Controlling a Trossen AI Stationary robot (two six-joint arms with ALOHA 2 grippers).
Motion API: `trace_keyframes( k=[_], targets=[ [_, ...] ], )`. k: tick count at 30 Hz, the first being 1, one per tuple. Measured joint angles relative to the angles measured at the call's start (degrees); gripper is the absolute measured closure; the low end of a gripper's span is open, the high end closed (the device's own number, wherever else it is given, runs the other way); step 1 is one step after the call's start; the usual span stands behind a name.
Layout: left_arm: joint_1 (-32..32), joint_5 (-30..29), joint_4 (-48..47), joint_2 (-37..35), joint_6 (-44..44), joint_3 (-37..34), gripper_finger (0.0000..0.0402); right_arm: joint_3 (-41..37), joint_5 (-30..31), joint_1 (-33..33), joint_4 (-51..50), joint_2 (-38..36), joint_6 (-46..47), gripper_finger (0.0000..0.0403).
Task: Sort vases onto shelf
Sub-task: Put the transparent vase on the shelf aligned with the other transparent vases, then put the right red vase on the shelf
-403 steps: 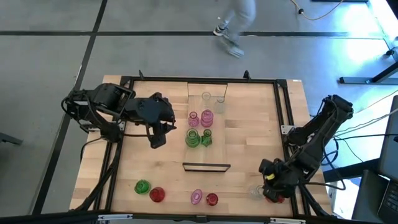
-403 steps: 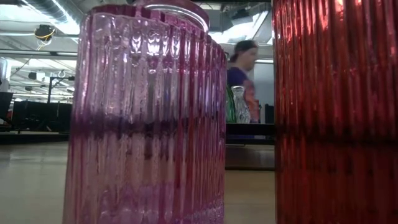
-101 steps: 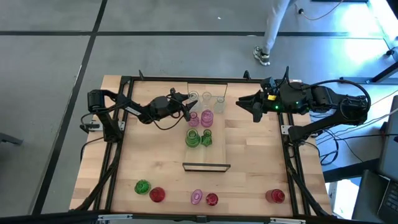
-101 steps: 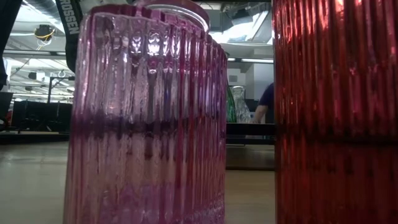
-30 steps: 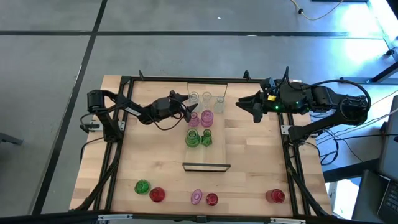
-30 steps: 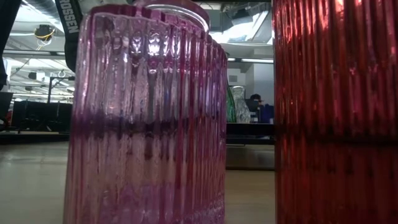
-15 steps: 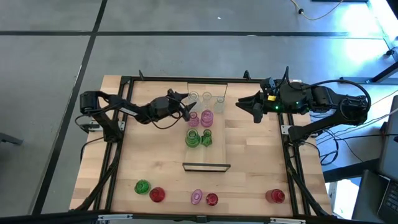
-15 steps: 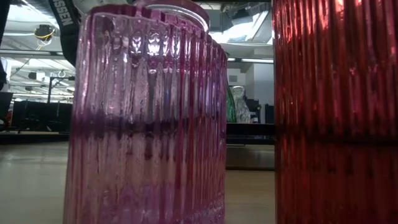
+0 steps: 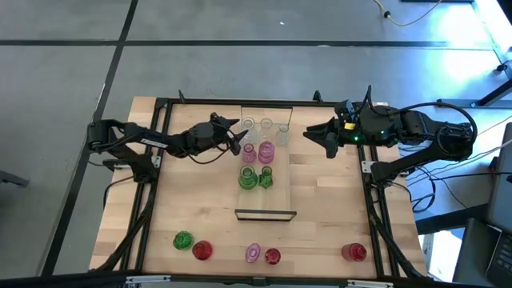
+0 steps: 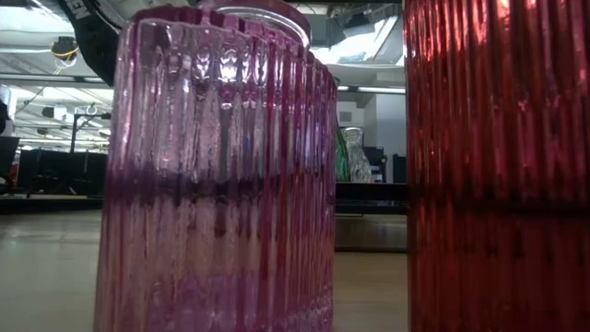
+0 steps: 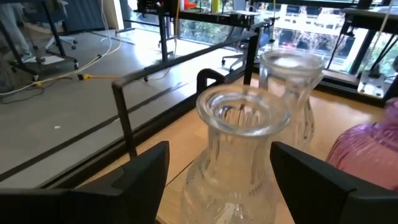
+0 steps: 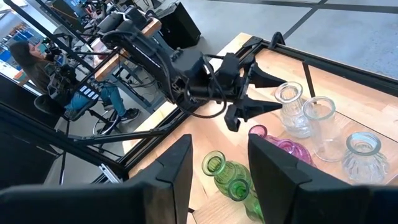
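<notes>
Two grippers are up at the far end of the table, one on each side of the shelf [image 9: 266, 160]. My left gripper [image 9: 237, 138] hangs just beside the shelf's far left corner with its fingers [image 11: 140, 177] spread wide and nothing between them. In my left wrist view, the nearest clear vase [image 11: 239, 152] stands upright right in front of that opening, its rim level with my fingertips, apart from both. A second clear vase [image 11: 289, 93] stands just behind it, and the shoulder of a pink vase [image 11: 367, 152] shows to one side.

My right gripper [image 9: 310, 136] hovers off the shelf's far right corner, near a third clear vase [image 9: 282, 133], holding nothing; its fingers [image 12: 171, 177] stand apart in my right wrist view.

From above, the shelf carries three clear vases in a row at its far end, then two pink ones [image 9: 258, 152], then two green ones [image 9: 255, 178]; its near part is bare. Five more vases stand on the tabletop [image 9: 192, 208] along the near edge: a green vase [image 9: 183, 239], a red vase [image 9: 202, 250], a pink vase [image 9: 253, 254], a red vase [image 9: 273, 256], and another red vase [image 9: 354, 253] toward the right. The low view is filled by a ribbed pink vase [image 10: 217, 175] and a ribbed red vase [image 10: 498, 166].
</notes>
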Motion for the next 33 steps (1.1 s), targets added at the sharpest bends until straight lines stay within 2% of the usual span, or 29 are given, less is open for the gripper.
trace_keyframes(
  k=[9, 22, 29, 33],
  targets=[
    [-2.97, -0.59, -8.1, -9.52, -0.58, 0.0, 0.0129, 0.0, 0.01, 0.0, 0.02, 0.0, -1.64, 0.0267],
    [-12.22, -0.5, -7.75, -30.01, -12.64, 0.04, 0.0129, 0.0, 0.49, 0.0, 1.06, 2.1, -8.33, 0.0267],
    [-13.69, -0.38, -7.73, -34.98, -26.11, 0.09, 0.0129, 0.0, 0.2, 0.0, 1.05, 5.17, -12.06, 0.0267],
    [-13.69, 3.41, -10.67, -34.16, -33.23, 0.09, 0.013, 0.0, -0.41, 0.0, 0.99, 6.0, -12.67, 0.0267]
  ],
)
